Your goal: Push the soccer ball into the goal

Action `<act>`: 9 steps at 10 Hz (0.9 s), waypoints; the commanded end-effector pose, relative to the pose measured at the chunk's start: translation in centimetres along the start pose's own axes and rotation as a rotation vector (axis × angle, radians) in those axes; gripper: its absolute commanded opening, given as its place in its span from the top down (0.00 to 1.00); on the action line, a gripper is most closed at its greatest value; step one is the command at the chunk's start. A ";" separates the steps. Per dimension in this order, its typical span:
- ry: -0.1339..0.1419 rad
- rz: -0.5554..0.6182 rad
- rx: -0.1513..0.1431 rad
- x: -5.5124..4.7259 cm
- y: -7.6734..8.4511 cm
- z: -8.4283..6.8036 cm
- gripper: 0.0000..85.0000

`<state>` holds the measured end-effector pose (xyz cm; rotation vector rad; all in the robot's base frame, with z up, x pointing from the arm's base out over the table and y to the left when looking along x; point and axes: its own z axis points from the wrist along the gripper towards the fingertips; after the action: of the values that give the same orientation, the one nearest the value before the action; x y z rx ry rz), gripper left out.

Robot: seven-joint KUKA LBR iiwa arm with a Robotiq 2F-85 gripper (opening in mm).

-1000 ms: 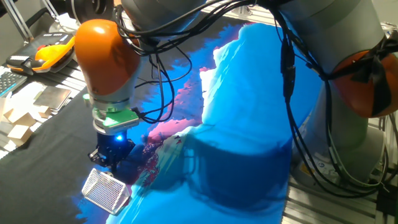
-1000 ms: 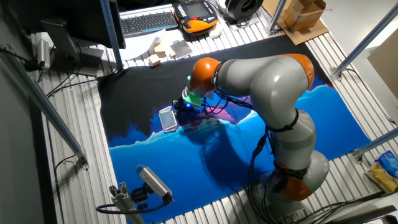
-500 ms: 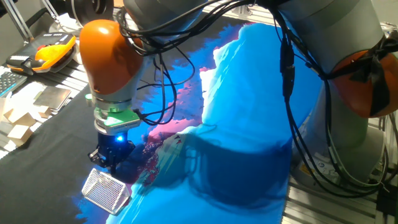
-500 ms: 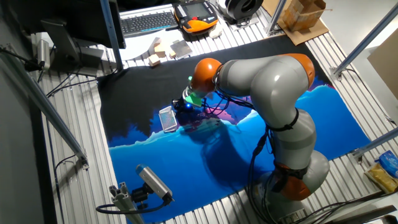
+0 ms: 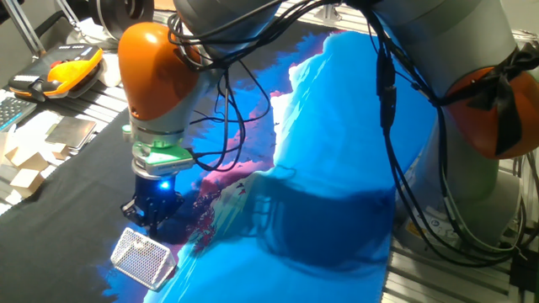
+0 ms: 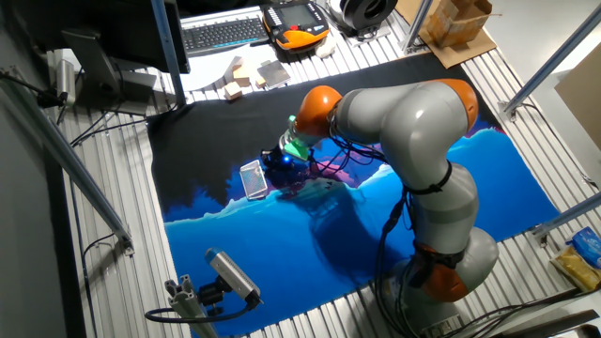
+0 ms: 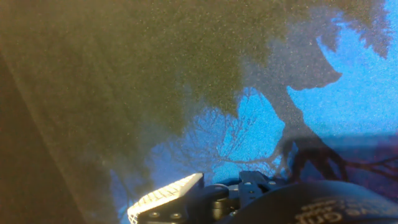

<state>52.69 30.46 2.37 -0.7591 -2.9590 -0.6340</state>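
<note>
The arm hung low over the cloth, a printed sheet of blue, pink and black that covered most of the table. At its end the gripper sat right behind the goal, almost touching it in one fixed view and just beside it in the other.

The goal lay well inside the cloth, where the blue print met the black. In the hand view only a corner of its mesh showed at the bottom, next to the dark body of the gripper.

The ball could not be found in any picture. It was small enough to sit under the gripper, between the fingers and the goal, or already inside the mesh; nothing showed which.

The risks, as I judged them, followed from that. With the gripper so close to the goal, a further push could shove the light wire frame along the cloth or tip it, instead of moving the ball. If the ball sat off-centre against a finger, it could squirt out sideways past the frame. The soft cloth could also wrinkle ahead of the fingers and deflect a rolling ball.

The fingers were closed, part of a dark mass below the glowing blue light in the fixed views, though the hand view cut the fingertips off.
</note>
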 end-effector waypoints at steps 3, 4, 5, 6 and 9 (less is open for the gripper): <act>0.000 -0.002 -0.013 0.4 0.1 0.1 1.00; -0.004 -0.002 -0.005 0.5 0.1 0.1 1.00; -0.004 0.001 -0.006 0.5 0.1 0.1 1.00; -0.007 0.007 -0.005 0.7 0.2 0.3 1.00; -0.009 0.011 -0.010 0.9 0.4 0.5 1.00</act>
<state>52.09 31.43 2.16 -0.7818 -2.9573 -0.6498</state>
